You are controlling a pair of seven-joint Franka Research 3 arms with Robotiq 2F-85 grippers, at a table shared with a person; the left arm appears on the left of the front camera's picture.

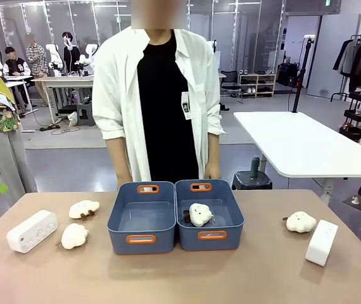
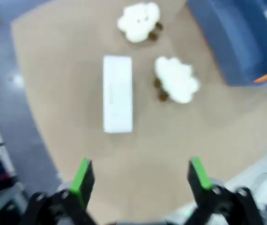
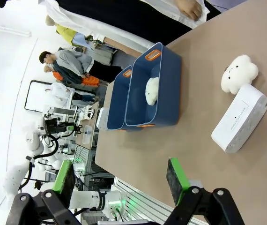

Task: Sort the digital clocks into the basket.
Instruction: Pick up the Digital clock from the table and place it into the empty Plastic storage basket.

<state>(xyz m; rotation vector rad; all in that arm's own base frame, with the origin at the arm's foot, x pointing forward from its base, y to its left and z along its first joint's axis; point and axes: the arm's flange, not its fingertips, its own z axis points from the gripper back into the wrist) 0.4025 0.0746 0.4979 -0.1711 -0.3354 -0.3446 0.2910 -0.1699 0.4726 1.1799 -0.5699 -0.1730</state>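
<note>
white rounded-rectangular plastic clock (image 1: pixel 31 230) lies lower left of front frame, near two cream plush toys (image 1: pixel 75 235); second white clock (image 1: pixel 322 242) lower right, just beside third plush (image 1: pixel 301 221). blue rectangular plastic bins with orange handle slots touch at centre: left bin (image 1: pixel 122 244), right bin (image 1: pixel 190 242) holding fourth plush (image 1: pixel 199 214). left gripper (image 2: pixel 139 176) jaws wide, holding nothing, above brown table (image 2: pixel 138 140); right gripper (image 3: pixel 120 180) jaws wide, holding nothing
</note>
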